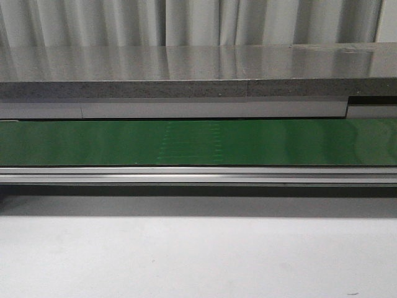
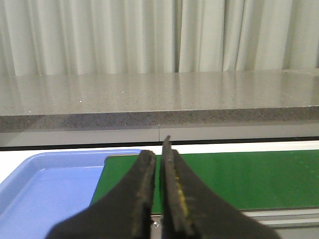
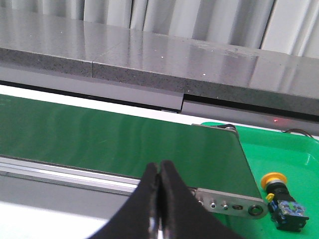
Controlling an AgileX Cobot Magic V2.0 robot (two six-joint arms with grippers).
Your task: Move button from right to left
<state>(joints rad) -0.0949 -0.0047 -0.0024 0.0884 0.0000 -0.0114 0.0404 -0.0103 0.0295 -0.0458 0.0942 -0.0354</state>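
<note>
The button (image 3: 282,196) lies on its side in the green tray (image 3: 299,154) at my right, just off the end of the green conveyor belt (image 3: 114,144), its orange-yellow cap toward the belt and its black body trailing away with small blue and white marks on it. My right claw (image 3: 158,199) hangs empty above the belt's aluminium frame, its two black fingers pressed together, well apart from the button. My left claw (image 2: 158,184) is empty too, with only a thin slit between its fingers, above the belt's other end, beside the blue tray. To start well, I judge that my right claw should open wide first, swing over the green tray, and come down across the boxy black body, not the round cap, which would likely slip. Since the button lies tilted, I should line my fingers up with its flat sides and stay clear of the belt's end roller. The marks on the body are too small to read, and I see no brand or writing on the belt, the trays or the grey stone worktop (image 3: 149,55) behind.
</note>
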